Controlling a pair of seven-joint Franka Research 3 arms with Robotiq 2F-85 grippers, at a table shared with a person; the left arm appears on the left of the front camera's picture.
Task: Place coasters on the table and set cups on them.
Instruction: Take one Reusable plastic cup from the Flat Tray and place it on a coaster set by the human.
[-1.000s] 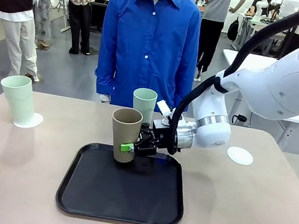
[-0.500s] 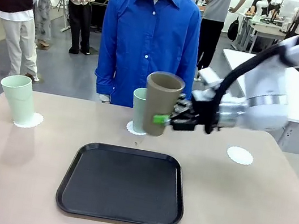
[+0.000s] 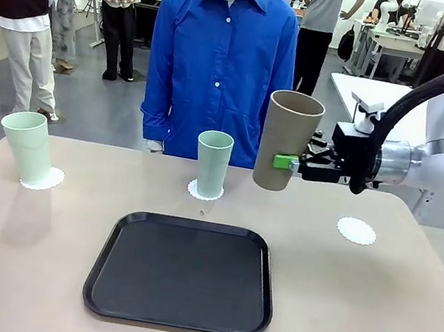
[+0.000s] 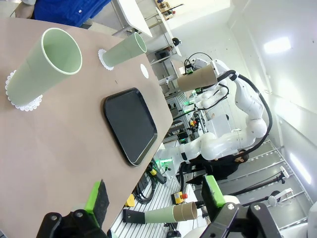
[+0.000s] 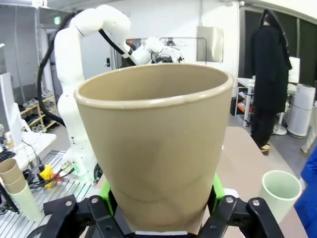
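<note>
A: Start with the biggest thing. What's the table (image 3: 368, 310) like?

B: A broad beige-tan top, smooth and matte, with rounded corners. A black tray (image 3: 182, 274) with a raised rim and rounded corners lies at about 6 o'clock from the table's middle, bare inside.

A: And the arm?

B: The right arm's glossy white shell comes in from 3 o'clock. The right gripper (image 3: 288, 163) is pinching the brown-tan cup (image 3: 286, 140), a tall tapered matte plastic tumbler, low on its wall with the green pads pressed on either side. The cup hangs upright in the air above the table's far edge, touching nothing else. In the right wrist view its open round mouth and thick lip fill the picture.

A: The other cups?

B: Two pale mint ones. The first mint cup (image 3: 26, 147) stands at 9 o'clock on a lace-edged paper coaster (image 3: 42, 179). The second mint cup (image 3: 211, 163) stands at 12 o'clock on its own coaster (image 3: 194, 189).

A: Any coaster free?

B: One bare white coaster (image 3: 356, 230) lies flat at 2 o'clock, below and to the right of the held cup.

A: The left gripper (image 4: 153, 198)?

B: Its fingers are spread wide, nothing between them.
</note>
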